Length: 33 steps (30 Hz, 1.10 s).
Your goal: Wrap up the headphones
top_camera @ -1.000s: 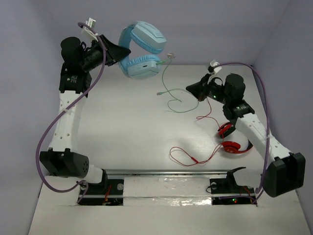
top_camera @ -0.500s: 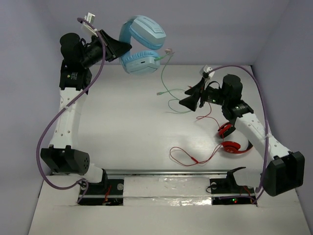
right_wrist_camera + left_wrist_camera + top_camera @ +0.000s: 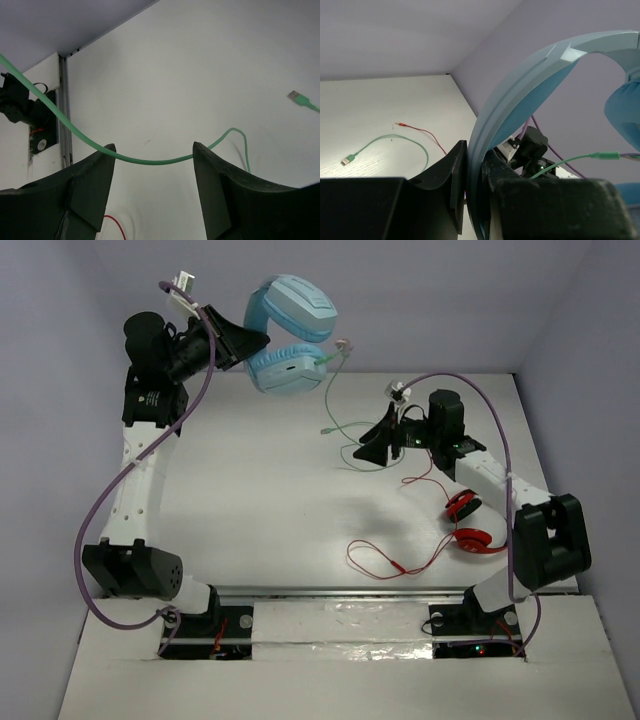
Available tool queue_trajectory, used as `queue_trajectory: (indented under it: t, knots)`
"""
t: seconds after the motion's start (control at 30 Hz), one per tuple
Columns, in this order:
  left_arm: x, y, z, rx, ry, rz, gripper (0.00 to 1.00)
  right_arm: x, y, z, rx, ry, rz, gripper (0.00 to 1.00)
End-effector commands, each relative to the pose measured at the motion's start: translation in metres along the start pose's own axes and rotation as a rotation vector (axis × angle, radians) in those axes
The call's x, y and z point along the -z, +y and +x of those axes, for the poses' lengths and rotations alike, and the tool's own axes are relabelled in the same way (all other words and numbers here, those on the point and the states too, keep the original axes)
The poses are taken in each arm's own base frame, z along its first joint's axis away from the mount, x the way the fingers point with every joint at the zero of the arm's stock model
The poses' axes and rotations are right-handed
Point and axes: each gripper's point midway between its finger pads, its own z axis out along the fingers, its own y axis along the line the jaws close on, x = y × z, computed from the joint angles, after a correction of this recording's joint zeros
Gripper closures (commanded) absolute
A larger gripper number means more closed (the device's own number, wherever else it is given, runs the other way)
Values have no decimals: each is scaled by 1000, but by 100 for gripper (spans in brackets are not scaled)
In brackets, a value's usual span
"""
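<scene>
The light blue headphones (image 3: 290, 335) hang in the air at the back left, and my left gripper (image 3: 255, 342) is shut on their headband (image 3: 520, 100). In the left wrist view the band runs straight up between the two black fingers of that gripper (image 3: 472, 150). The thin mint-green cable (image 3: 331, 400) drops from the lower cup to the table and ends in a loop. My right gripper (image 3: 368, 448) stands open at that loop. In the right wrist view the cable (image 3: 150, 161) sags across the gap of the right gripper (image 3: 152, 150), from fingertip to fingertip, unpinched.
Small red headphones (image 3: 470, 525) lie on the table at the right, and their thin red cable (image 3: 390, 562) trails toward the front middle. The green cable's plug (image 3: 325, 431) rests on the table. Grey walls close the back and both sides.
My right gripper has opened and moved left to the green cable's loop, its arm folding in. The left gripper has raised and turned the headphones slightly.
</scene>
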Motion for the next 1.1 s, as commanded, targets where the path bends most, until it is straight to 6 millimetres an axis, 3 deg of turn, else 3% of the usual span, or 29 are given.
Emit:
queue_trajectory:
  t: [0.0,0.07,0.2,0.3,0.4,0.43,0.47,0.57,0.6,0.63,0.7,0.77,0.83,0.9,0.93,1.03,1.07]
  knots:
    - [19,-47,-18,-51,-73,101,100,-8,9,-48,148,-120,-50,31]
    - [19,-46,-16,-34,-69,104,100,-12,2,-48,131,-126,-43,31]
    - [19,-48,-19,-17,-85,109,100,-23,8,-51,138,-160,-101,34]
    - [20,-52,-24,2,-115,111,100,-34,17,-47,118,-175,-178,50]
    - [21,-50,-36,26,-185,86,100,-48,29,-41,78,-182,-230,73]
    - [21,-43,-40,43,-224,56,100,-51,30,-39,43,-186,-221,84]
    - [23,-36,-43,54,-251,36,100,-57,37,-37,35,-182,-230,87]
    - [28,-14,-46,102,-357,-23,100,-64,32,-35,-57,-205,-113,97]
    - [31,-11,-49,103,-390,-28,100,-68,42,-33,-67,-206,-131,98]
    - [37,5,-46,137,-445,-77,100,-68,43,-37,-82,-227,-105,99]
    - [46,17,-46,139,-513,-125,100,-71,49,-24,-160,-223,-67,100]
    - [61,37,-41,131,-594,-217,100,-70,38,-18,-249,-210,39,100]
    - [77,57,-39,115,-667,-330,100,-76,40,-11,-293,-179,121,100]
    - [81,71,-27,82,-661,-397,100,-75,43,-4,-305,-125,200,100]
    - [91,84,-28,72,-703,-469,100,-78,49,-1,-298,-111,234,100]
    - [98,101,-10,21,-696,-583,100,-69,66,3,-281,-68,281,100]
    - [99,105,-4,9,-687,-612,100,-71,80,5,-261,-50,266,100]
